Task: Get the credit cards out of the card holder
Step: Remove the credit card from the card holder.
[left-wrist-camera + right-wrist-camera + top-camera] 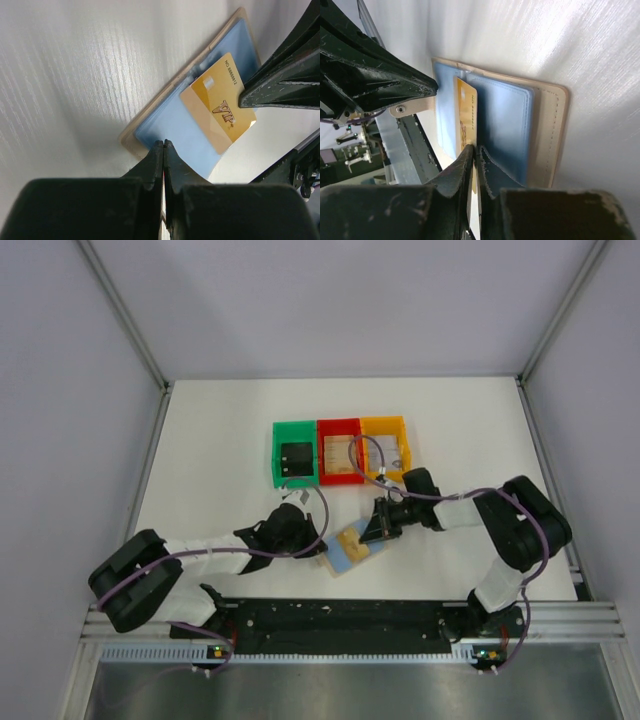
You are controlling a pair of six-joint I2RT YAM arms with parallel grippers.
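Note:
The card holder (347, 554) lies open on the white table, tan outside (547, 131) and light blue inside (175, 125). A gold credit card (220, 102) marked VIP sticks partway out of one of its blue pockets. My right gripper (476, 148) is shut on the near edge of this gold card (465, 112). In the top view that gripper (373, 534) sits at the holder's right end. My left gripper (163, 143) is shut with nothing between its fingers. Its tips rest on the blue panel at the holder's left end (322, 548).
Three small bins stand in a row behind the holder: green (280, 454), red (340, 429) and orange (385, 424). Each holds flat items. The arms' base rail (340, 615) runs along the near table edge, close below the holder.

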